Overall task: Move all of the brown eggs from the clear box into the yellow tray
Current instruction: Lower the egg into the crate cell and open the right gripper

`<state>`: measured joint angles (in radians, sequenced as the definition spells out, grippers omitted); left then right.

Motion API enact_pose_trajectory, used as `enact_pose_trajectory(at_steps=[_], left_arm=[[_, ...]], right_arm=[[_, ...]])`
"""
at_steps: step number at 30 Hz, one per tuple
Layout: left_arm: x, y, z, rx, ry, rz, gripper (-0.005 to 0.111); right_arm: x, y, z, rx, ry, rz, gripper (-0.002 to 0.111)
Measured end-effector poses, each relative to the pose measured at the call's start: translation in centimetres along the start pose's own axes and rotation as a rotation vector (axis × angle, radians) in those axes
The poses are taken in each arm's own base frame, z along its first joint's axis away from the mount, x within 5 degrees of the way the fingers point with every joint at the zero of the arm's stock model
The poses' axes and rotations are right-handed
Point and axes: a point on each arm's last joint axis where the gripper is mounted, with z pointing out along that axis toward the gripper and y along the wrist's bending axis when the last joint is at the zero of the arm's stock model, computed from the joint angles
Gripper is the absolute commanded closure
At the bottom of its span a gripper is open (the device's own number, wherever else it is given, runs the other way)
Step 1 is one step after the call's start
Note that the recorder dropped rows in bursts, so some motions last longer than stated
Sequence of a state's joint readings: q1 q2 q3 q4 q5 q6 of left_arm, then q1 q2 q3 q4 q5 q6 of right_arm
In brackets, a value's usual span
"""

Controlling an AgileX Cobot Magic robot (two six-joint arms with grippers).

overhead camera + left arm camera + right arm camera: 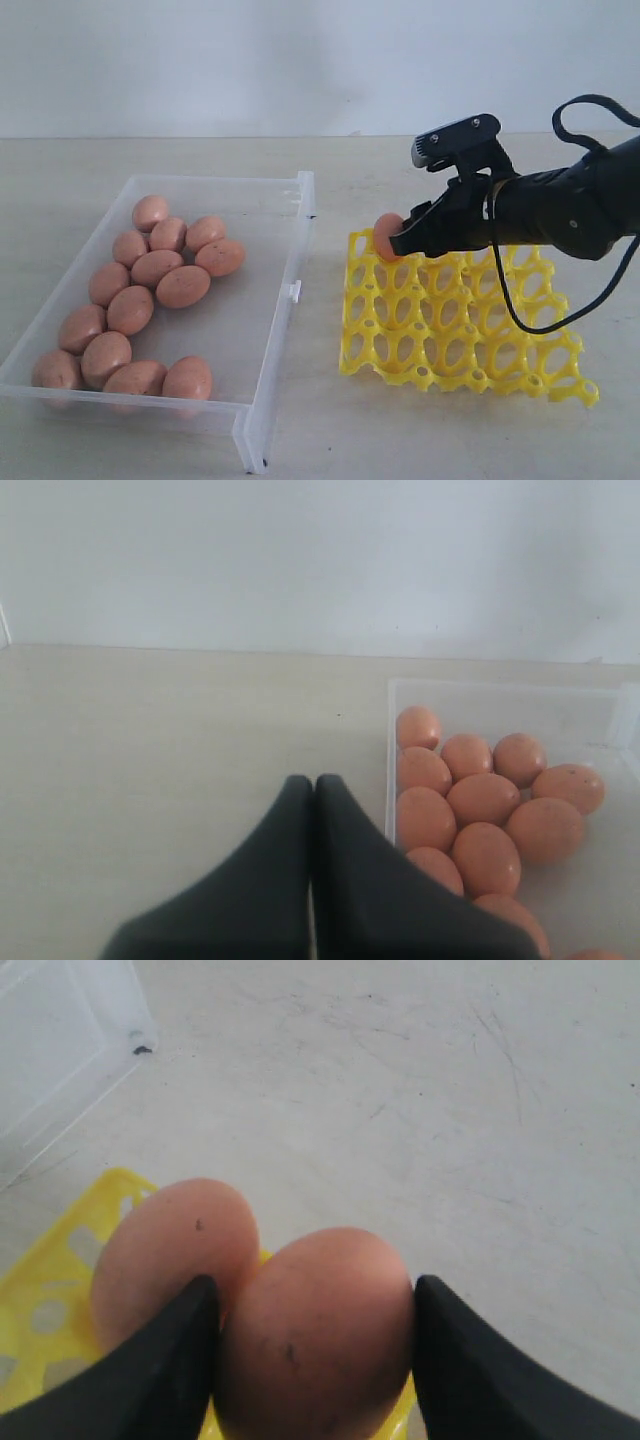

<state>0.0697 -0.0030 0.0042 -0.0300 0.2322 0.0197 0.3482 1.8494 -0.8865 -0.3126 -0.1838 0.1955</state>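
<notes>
1. Tabletop (420,440), pale beige and matte with faint scuffs, runs back to a plain white wall (300,60).
2. The right gripper (397,243) has its black jaws spread fairly wide and clamped on one brown egg (315,1340), with a finger pressed against each side of it.
3. That egg sits at the far left corner of the yellow tray (470,340). I cannot tell whether it rests in a cup or hangs just above one. A second egg (175,1245) touches it on one side, over the yellow lattice.
4. The left gripper (312,780) has its jaws pressed together on nothing. It is poised over bare table just beside the clear box (303,215).
5. The other brown eggs (157,267) lie clustered in that box, well apart from the right gripper and near the left one.
</notes>
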Motion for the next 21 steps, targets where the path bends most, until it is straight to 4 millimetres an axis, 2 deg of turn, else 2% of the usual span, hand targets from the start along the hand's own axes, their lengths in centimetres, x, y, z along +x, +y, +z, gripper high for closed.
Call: enact_pose_trajectory(at_steps=[18,21], left_arm=[[0.00,0.00,0.00,0.000,0.000,0.000,0.111],[0.00,0.00,0.00,0.000,0.000,0.000,0.111]], right_arm=[[0.72,0.06,0.73,-0.005,0.023,0.002,0.108],[0.72,0.06,0.73,-0.005,0.023,0.002,0.102]])
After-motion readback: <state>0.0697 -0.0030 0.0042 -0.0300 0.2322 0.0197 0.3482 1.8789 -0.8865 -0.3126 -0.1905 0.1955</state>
